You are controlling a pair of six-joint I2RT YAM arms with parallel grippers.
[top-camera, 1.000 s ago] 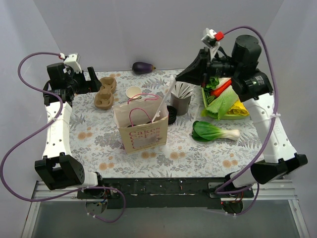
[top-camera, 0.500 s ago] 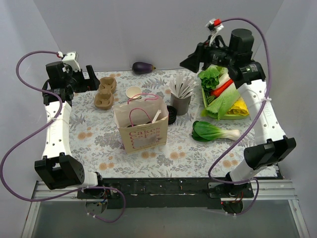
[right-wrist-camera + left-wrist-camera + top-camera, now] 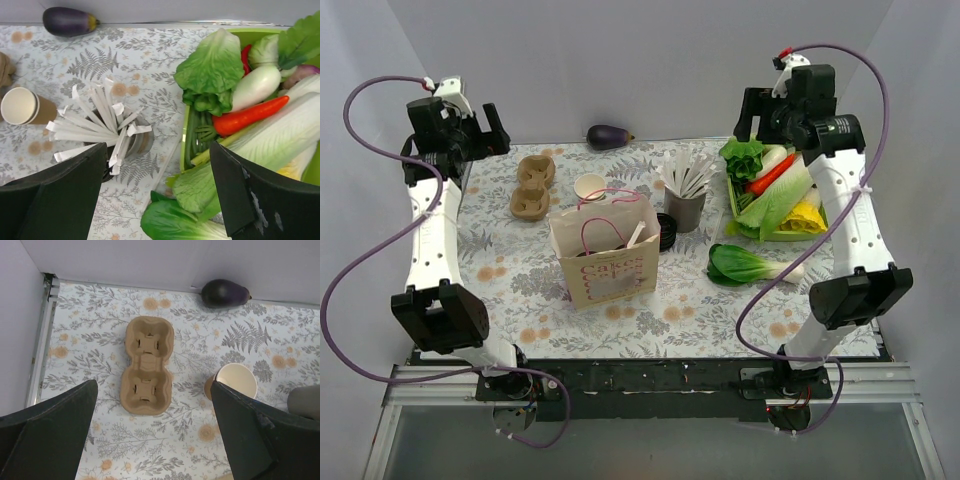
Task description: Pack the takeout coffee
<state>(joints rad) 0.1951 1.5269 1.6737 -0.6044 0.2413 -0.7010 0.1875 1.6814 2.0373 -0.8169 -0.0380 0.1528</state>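
Note:
The takeout coffee cup (image 3: 590,187), kraft-brown with a white inside, stands open behind the paper bag (image 3: 605,255); it also shows in the wrist views (image 3: 236,381) (image 3: 20,106). A round black lid (image 3: 666,232) lies at the bag's right side, apart from the cup. A white stick (image 3: 636,235) leans inside the bag. My left gripper (image 3: 492,135) (image 3: 154,390) hangs open high over the back left, above the carrier. My right gripper (image 3: 752,112) (image 3: 159,147) is open and empty, high over the back right.
A tan pulp carrier (image 3: 532,187) (image 3: 147,365) lies left of the cup. A grey cup of white sticks (image 3: 685,195) (image 3: 107,125) stands right of the bag. An eggplant (image 3: 609,136) is at the back wall. A green vegetable tray (image 3: 732,200) and a bok choy (image 3: 750,266) fill the right side.
My right gripper let go of the long white stick, which now rests in the bag, then opened and drew back and down to the far right. The left arm rose slightly.

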